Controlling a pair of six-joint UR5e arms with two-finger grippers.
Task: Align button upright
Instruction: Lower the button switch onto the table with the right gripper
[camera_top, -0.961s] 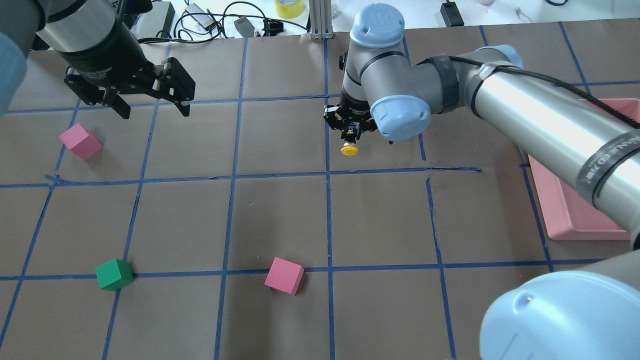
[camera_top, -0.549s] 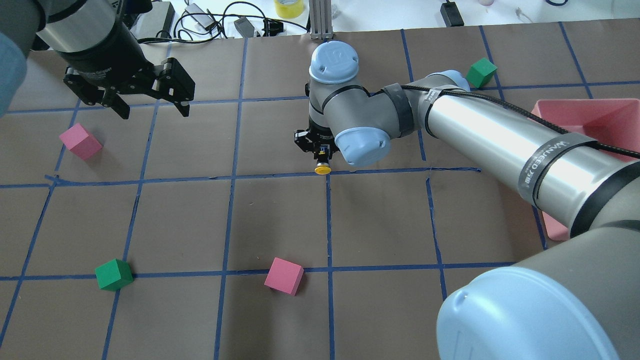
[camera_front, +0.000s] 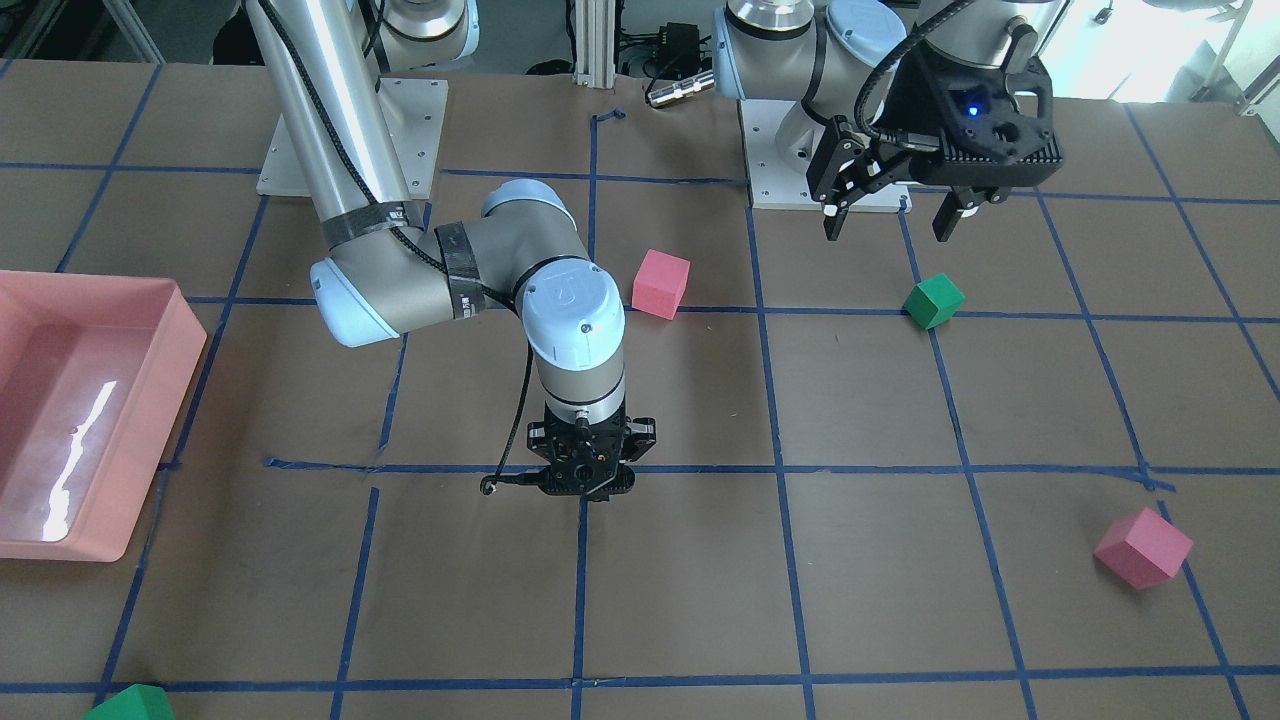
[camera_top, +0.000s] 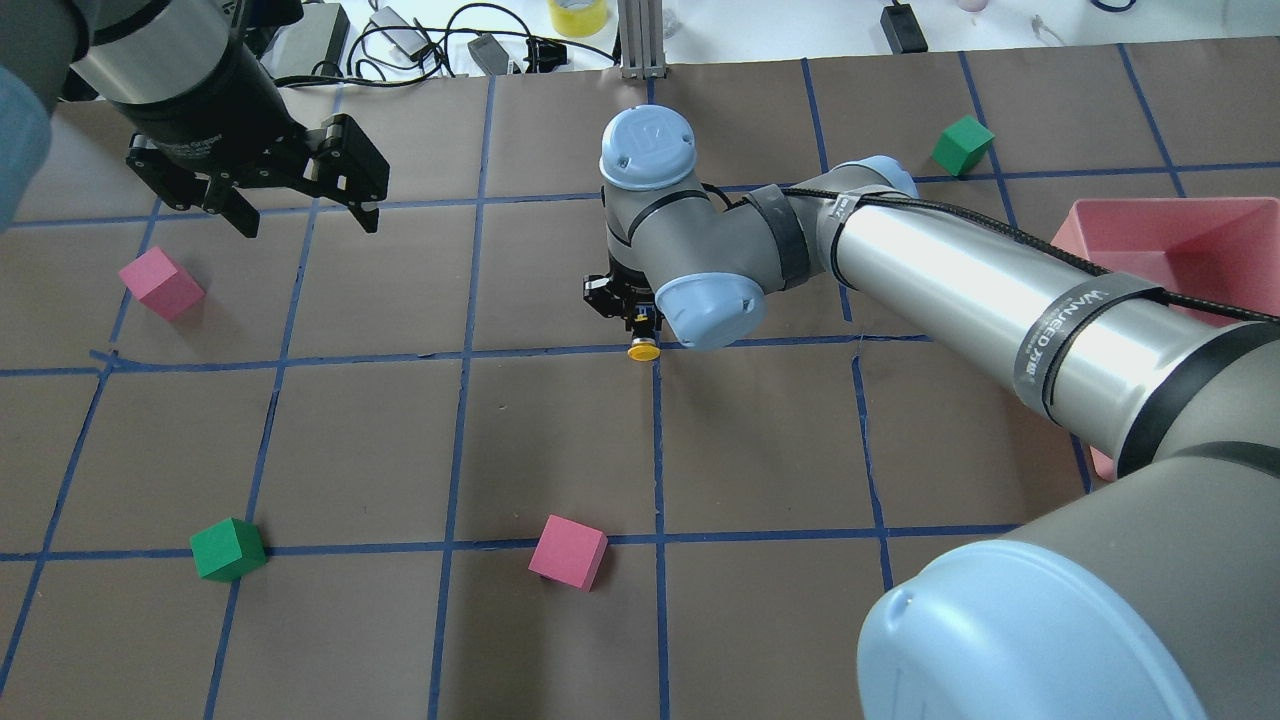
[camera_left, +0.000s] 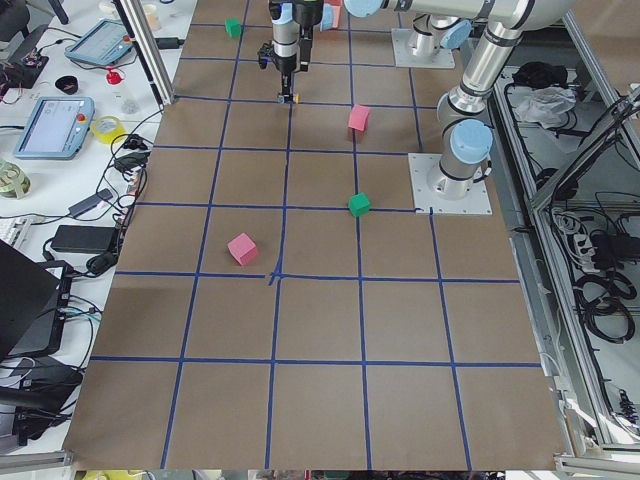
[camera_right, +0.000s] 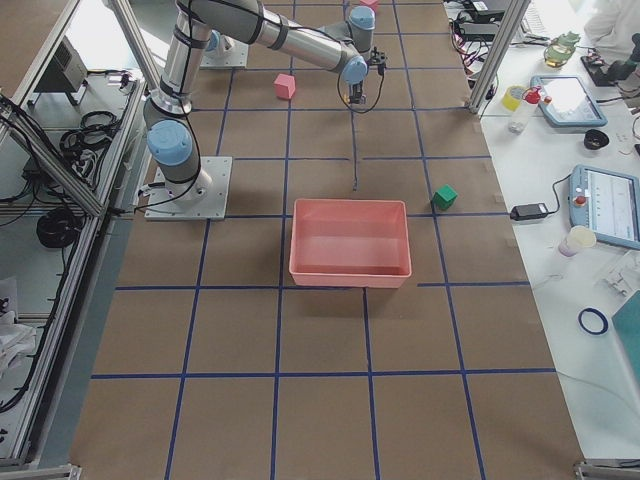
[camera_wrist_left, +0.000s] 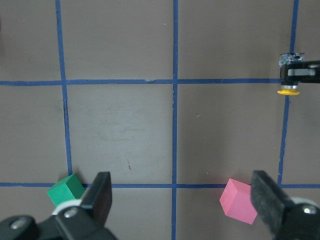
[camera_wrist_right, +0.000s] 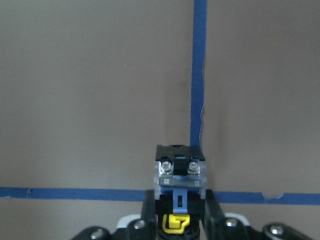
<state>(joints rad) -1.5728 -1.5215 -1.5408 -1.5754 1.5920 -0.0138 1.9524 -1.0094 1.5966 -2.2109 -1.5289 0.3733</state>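
Pink foam sits nearest my side of the table: the near pink cube (camera_top: 568, 551) rests on a tape line, with the near green cube (camera_top: 228, 548) well off to its left. Beyond them, at a crossing of the blue tape lines (camera_top: 460, 352), the right gripper (camera_top: 643, 325) is clenched on the button (camera_top: 643, 351).

From overhead I get only the yellow cap, poking out on the near side under the arm, so the button lies sideways rather than upright. The right wrist camera gives me what overhead hides. Both fingers (camera_wrist_right: 149, 212) press the flanks of the grey-blue block, and its two terminal screws face the lens. The front-facing camera shows the gripper's black body over the crossing, but the button itself is hidden there. I cannot tell whether it touches the paper.

Farther out on the left, the left gripper (camera_top: 308, 222) hangs above the table, released, with its jaws spread wide. Its wrist view catches the yellow cap at the right edge. The far pink cube (camera_top: 160, 283) lies near it. The far green cube (camera_top: 963, 144) and the pink tray (camera_top: 1200, 250) sit toward the far right.
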